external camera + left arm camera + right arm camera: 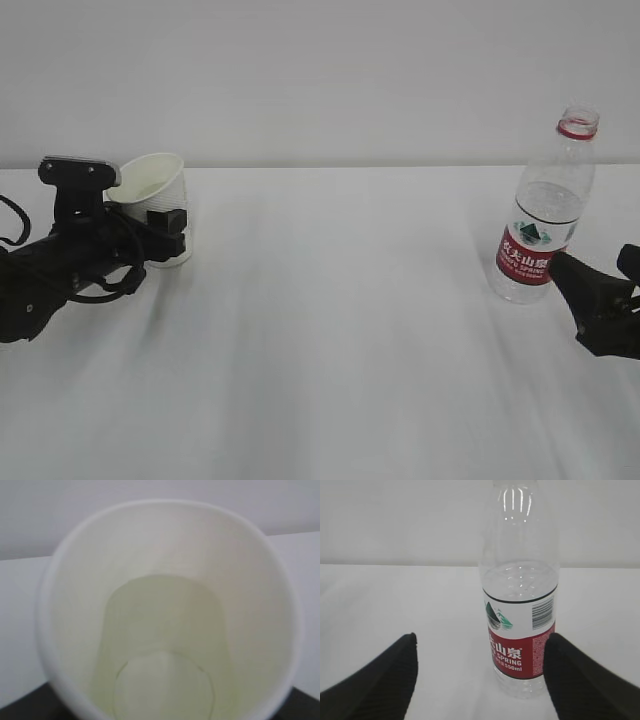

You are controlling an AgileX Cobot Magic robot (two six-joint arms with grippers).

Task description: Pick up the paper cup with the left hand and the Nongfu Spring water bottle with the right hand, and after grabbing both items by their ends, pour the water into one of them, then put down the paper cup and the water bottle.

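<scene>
The left hand (160, 232) is gripping the paper cup (155, 200) at the far left of the white surface (330, 330), its jaws clamped on the lower part of the cup's wall. Gripping low is leaving the mouth free. The cup is leaning, its opening turned toward the left wrist camera, and that view is looking straight down into it: a shallow pool of pale liquid (165, 645) is lying over the bottom, gathered toward the lower side because of the tilt. Whether the base is touching the surface cannot be told.

The water bottle (545, 215) is standing upright and capless at the far right, well apart from the cup. The right hand (480, 675) is sitting low just beside it with its jaws wide apart, one finger on either side of the red label, not touching the bottle. Water is filling the bottle up to just above the label.
</scene>
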